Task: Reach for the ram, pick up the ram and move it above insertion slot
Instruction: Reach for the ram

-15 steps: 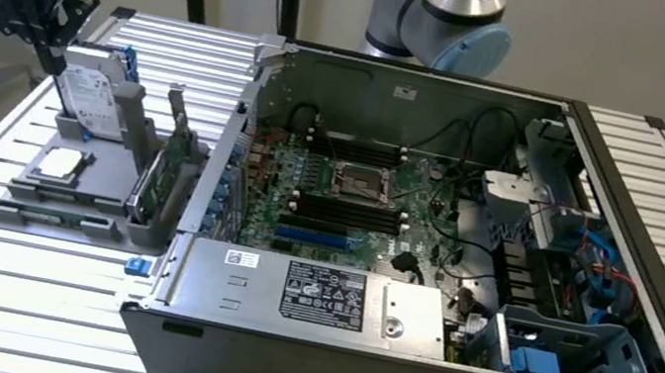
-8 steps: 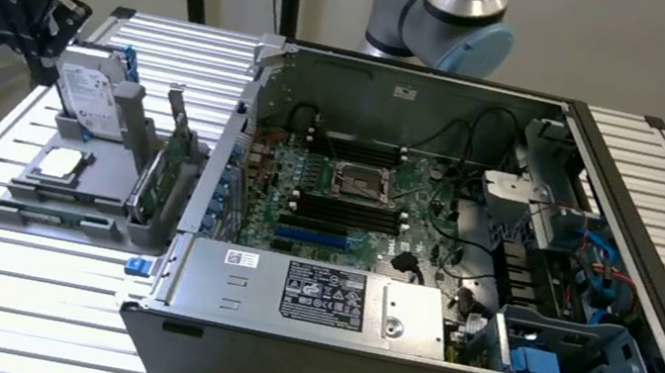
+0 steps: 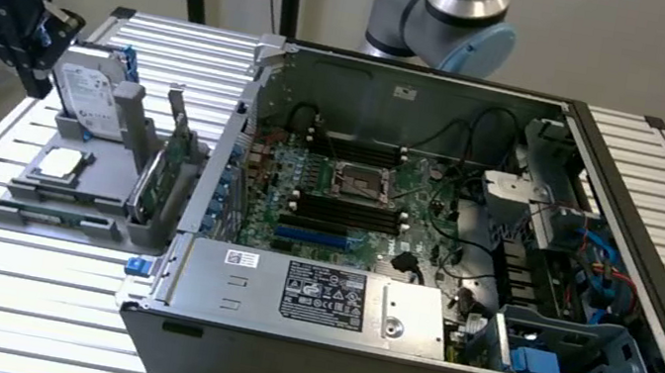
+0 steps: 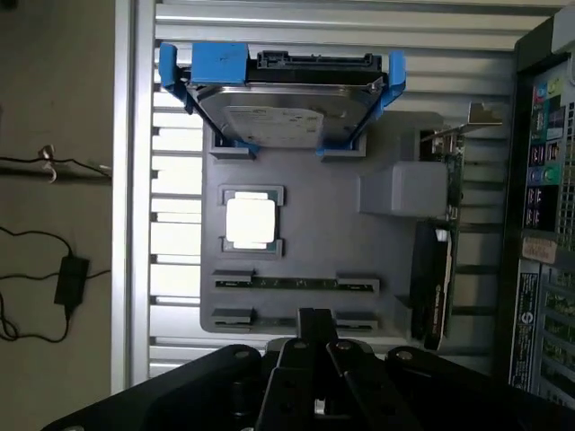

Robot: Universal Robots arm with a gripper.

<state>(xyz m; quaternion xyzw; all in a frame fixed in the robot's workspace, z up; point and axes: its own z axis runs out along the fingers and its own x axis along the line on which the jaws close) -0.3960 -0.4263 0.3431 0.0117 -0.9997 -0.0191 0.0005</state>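
Observation:
The ram (image 4: 295,282) is a thin green stick standing on edge in a slot of the grey holder (image 4: 377,233), just beside the CPU (image 4: 250,221). My gripper (image 4: 314,328) hangs above the holder, over the end with the ram and an unfilled slot. In the exterior view the dark gripper (image 3: 24,63) is high at the left, past the hard drive (image 3: 88,88). The motherboard's black memory slots (image 3: 348,214) lie inside the open computer case (image 3: 412,359) to the exterior view's right.
The grey holder also carries a silver hard drive with blue tabs (image 4: 283,99) and a wider green expansion card (image 4: 440,269) standing upright nearest the case wall. Everything rests on a slatted aluminium table (image 3: 8,295). Cables and a power brick (image 4: 70,277) lie on the floor beyond the table edge.

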